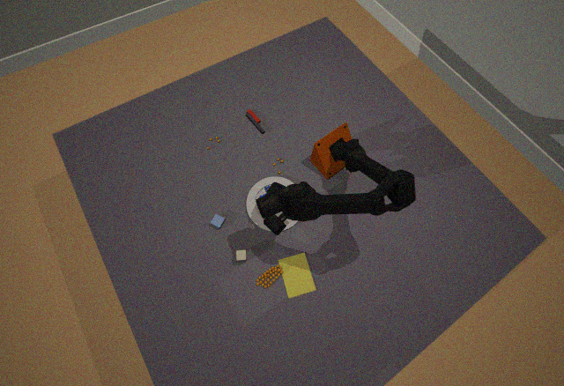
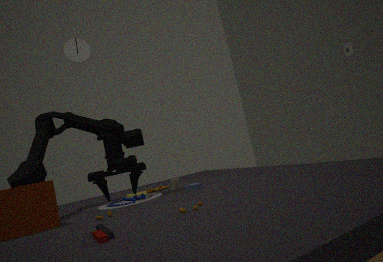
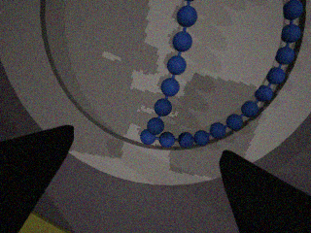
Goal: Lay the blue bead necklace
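The round bead board (image 1: 249, 204) (image 2: 157, 195) (image 3: 26, 63) is pale, with a thin dark groove ring. The blue bead necklace (image 1: 267, 188) (image 2: 119, 203) (image 3: 176, 65) lies on it. In the wrist view its right-hand strand curves along the groove and meets the other strand in a sharp bend at the bottom. That other strand runs up across the inside of the ring. The ring's left side shows bare. My gripper (image 2: 121, 196) (image 3: 149, 146) is open and empty, low over the board, with its fingertips on either side of the bend. The arm hides much of the board in the top view.
A yellow sheet (image 1: 298, 279) and an orange bead cluster (image 1: 269, 277) lie beyond the board, near a cream block (image 1: 241, 255) and a light blue block (image 1: 218, 220). An orange wedge (image 1: 323, 160) (image 2: 27, 211) stands by the arm base. Loose orange beads (image 2: 182, 210) and a red bar (image 1: 253, 116) lie nearby.
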